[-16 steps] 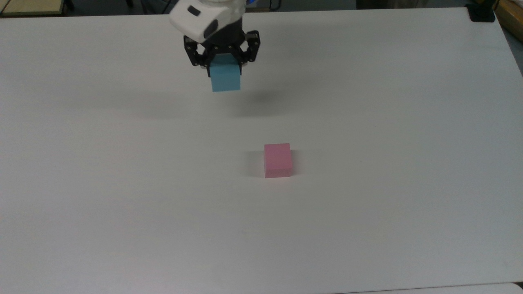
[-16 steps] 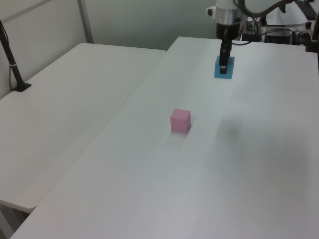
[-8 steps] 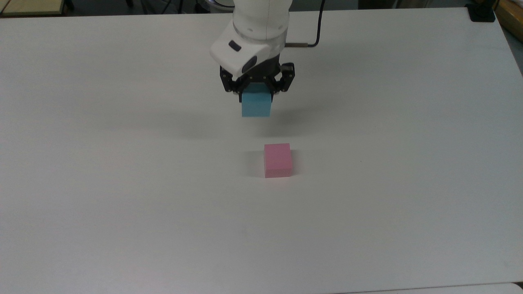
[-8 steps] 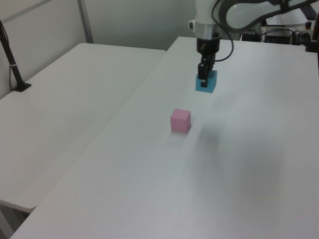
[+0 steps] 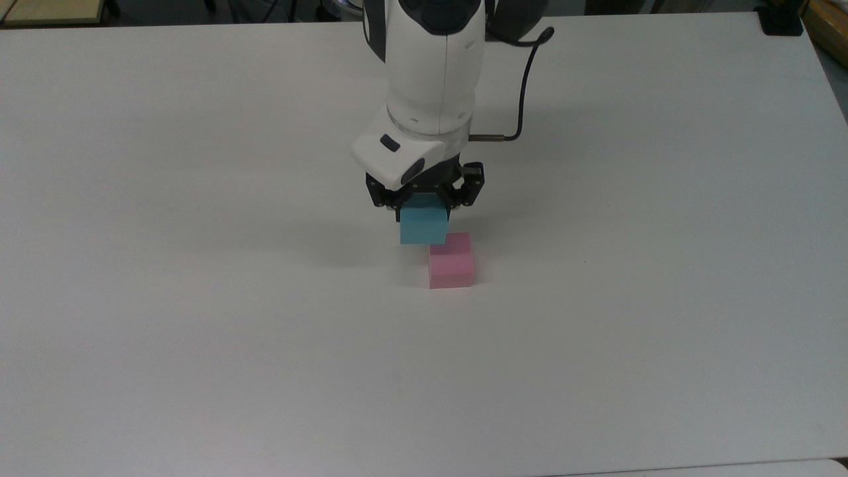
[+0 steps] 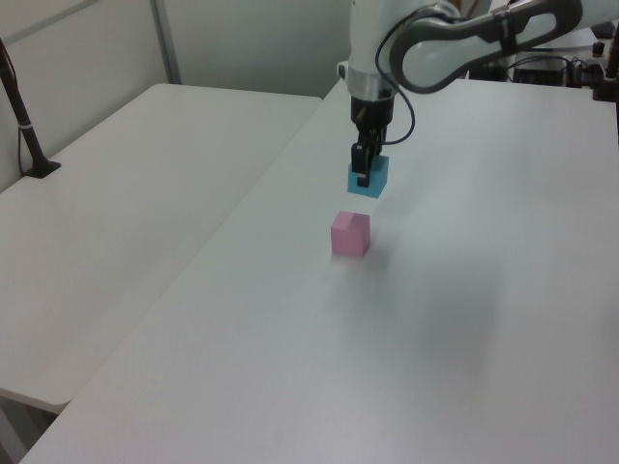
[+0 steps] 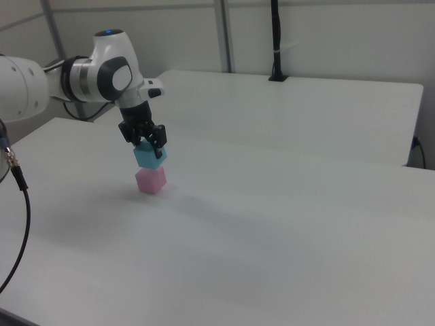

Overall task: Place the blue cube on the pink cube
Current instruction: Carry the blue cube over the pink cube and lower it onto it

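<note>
Here we are in the carry stage: the blue cube [image 5: 424,225] is up off the white table [image 5: 199,331], clamped in the gripper [image 5: 424,201], and the placing on the pink cube [image 5: 451,261] is not yet done.

Going left to right across the top view: to the gripper's left, bare table. Then the gripper itself, hanging from the white arm [image 5: 434,66], black fingers [image 5: 383,197] pressed in on either side of the blue cube, spread just as wide as the cube and no wider. The cube hangs square beneath the fingertips, its upper part tucked between them. Just below and a shade to the gripper's right in the top view sits the pink cube, flat on the table, with the blue one overlapping its upper left corner in the picture.

In the left view the blue cube [image 6: 368,178] hangs clear above the pink cube [image 6: 350,233], a gap of air between them, the gripper [image 6: 364,170] pointing straight down. In the right view the blue cube [image 7: 149,156] seems nearly on top of the pink one [image 7: 150,180], just under the gripper [image 7: 145,141].

My read: not quite lined up. The next move calls for a small sideways correction until the two cubes sit square over each other, then a gentle straight descent until the faces meet, and only then letting the fingers part. Release early or off-centre and the blue cube could tip off the edge.
</note>
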